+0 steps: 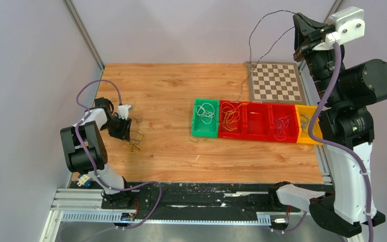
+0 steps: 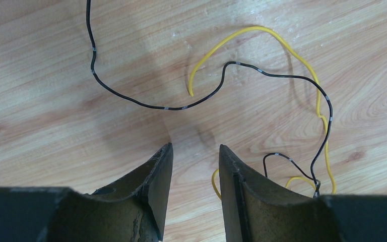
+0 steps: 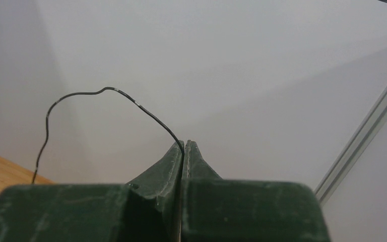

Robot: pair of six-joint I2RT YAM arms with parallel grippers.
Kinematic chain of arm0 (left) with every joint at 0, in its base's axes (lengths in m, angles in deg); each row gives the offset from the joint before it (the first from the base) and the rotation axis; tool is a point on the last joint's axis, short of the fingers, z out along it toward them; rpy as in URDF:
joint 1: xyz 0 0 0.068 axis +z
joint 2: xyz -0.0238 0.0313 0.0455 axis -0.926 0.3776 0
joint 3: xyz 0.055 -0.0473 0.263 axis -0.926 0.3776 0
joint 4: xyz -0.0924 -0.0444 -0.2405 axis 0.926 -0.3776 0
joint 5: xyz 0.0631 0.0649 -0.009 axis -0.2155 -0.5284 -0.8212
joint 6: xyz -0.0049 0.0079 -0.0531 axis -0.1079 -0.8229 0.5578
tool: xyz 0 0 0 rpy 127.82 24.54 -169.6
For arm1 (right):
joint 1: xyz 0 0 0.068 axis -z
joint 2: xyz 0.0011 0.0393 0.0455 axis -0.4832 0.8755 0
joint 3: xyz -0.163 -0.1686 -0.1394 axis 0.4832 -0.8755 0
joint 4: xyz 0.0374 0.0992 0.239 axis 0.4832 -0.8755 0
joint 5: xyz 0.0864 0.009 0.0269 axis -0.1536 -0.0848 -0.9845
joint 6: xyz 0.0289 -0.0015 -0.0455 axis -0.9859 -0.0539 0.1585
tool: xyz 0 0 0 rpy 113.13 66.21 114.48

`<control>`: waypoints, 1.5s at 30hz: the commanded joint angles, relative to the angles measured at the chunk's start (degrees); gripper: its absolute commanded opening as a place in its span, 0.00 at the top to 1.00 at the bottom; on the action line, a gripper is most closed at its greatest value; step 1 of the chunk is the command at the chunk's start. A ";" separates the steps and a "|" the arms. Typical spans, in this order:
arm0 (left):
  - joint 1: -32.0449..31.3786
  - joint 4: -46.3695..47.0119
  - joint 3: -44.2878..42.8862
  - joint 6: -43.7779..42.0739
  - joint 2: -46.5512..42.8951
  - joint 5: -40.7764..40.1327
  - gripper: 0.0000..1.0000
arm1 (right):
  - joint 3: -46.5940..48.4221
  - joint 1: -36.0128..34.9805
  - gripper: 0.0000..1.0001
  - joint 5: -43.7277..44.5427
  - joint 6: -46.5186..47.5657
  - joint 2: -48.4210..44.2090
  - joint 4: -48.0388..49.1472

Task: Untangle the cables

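Right gripper (image 3: 184, 147) pinches one dark wire (image 3: 106, 89) up high; left gripper (image 2: 195, 150) spread, empty.
Loose cables (image 2: 254, 27), yellow and dark, lie on the table (image 1: 171, 85) just ahead of the left jaws. Risk: thin wire slips from the pressed tips, or its hanging tail catches on the bins (image 1: 257, 136) when the arm moves.

Counter (image 2: 55, 101): wood-grain laminate, smooth, low sheen. Left jaws: matt black, inner pads (image 2: 153, 181) scuffed, edges chipped. Right jaws: matt, dark, smooth. Black cable (image 3: 141, 108) nipped in the right jaws: smooth insulation, slight gloss, pale bands. Yellow cable (image 2: 252, 28) ahead of the left jaws: same finish. Sorting bins (image 1: 204, 133): glossy plastic. Base rail (image 1: 75, 201): bare metal.
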 commanded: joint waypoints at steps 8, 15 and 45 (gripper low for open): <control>0.57 -1.12 -3.27 0.87 0.83 1.77 0.52 | 2.22 0.60 1.00 -8.13 -5.84 0.18 -1.10; 0.56 -0.96 -3.35 0.99 1.67 1.81 0.52 | 5.97 0.62 1.00 -3.85 -3.46 2.38 -1.04; 0.56 -1.86 -5.19 0.09 3.37 2.64 0.51 | -8.57 10.64 1.00 0.93 1.21 2.78 7.23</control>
